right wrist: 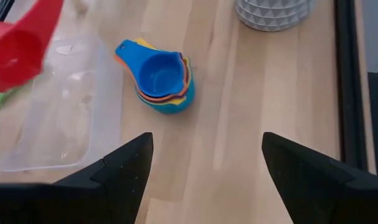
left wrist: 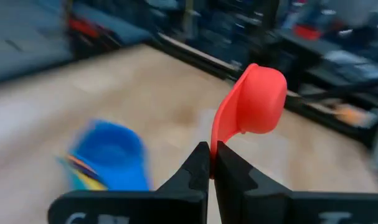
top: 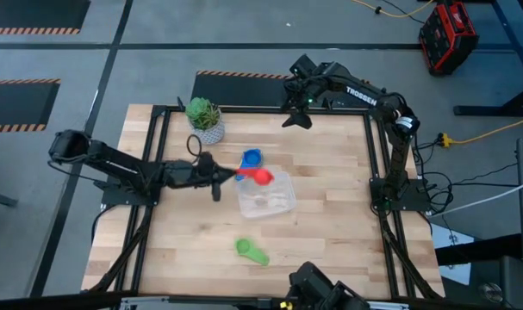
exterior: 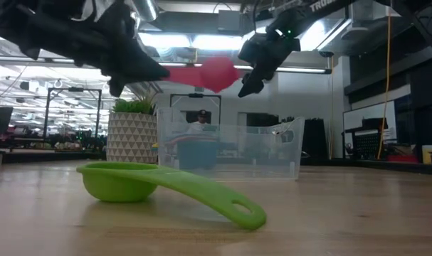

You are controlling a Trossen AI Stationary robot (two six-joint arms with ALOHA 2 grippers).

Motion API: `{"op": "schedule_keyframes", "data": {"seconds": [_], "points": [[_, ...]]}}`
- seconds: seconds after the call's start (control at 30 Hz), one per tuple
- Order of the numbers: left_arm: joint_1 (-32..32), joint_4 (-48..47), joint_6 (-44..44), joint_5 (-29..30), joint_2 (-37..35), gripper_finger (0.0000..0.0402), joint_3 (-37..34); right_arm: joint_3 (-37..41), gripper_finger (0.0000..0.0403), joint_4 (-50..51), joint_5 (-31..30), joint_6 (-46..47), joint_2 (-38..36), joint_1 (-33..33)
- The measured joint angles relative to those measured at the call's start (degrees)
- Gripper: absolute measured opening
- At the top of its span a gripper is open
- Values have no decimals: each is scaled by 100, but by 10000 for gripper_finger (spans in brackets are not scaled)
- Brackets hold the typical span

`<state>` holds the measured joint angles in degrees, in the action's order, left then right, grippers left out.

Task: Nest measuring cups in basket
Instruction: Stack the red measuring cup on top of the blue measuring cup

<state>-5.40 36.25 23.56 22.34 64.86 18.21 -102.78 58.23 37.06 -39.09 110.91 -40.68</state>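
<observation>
The left gripper (top: 228, 175) is over the middle of the table (top: 330, 224). Its jaws are clenched on the flat handle of the red cup (top: 261, 176), which it holds in the air, above the basket's (top: 270, 202) far edge. In the left wrist view the two fingers (left wrist: 198, 171) press together on the handle and the red bowl (left wrist: 257, 102) stands up beyond them.

The basket is clear plastic and sits on the table near the centre. Just beside it, on the far side, is a stack of nested cups (right wrist: 160, 81) with a blue one on top; yellow and orange rims show under it. The green cup (top: 251, 251) lies alone on the table, well apart from the basket, toward the near edge.

The right gripper (top: 297, 116) waits in the air over the far edge of the table, jaws released and wide. A small plant (top: 206, 119) in a white pot stands at the far left part of the table
</observation>
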Motion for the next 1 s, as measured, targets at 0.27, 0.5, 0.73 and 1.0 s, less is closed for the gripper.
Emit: {"op": "schedule_keyframes", "data": {"seconds": [0.27, 0.5, 0.73, 1.0], "points": [[389, 1, -2475, 798, 2, 2, 512, 0, 305, -2, -11, 140, 0, -276], [432, -439, -4465, 1793, 2, 2, 942, 2, 305, -15, -9, 131, 0, -337], [430, -1035, -5741, 2323, 2, 4, 1046, 4, 305, -15, -5, 131, 0, -312], [427, -1668, -5874, 2305, 187, 4, 1047, 4, 305, -25, 5, 131, 0, -294]]}}
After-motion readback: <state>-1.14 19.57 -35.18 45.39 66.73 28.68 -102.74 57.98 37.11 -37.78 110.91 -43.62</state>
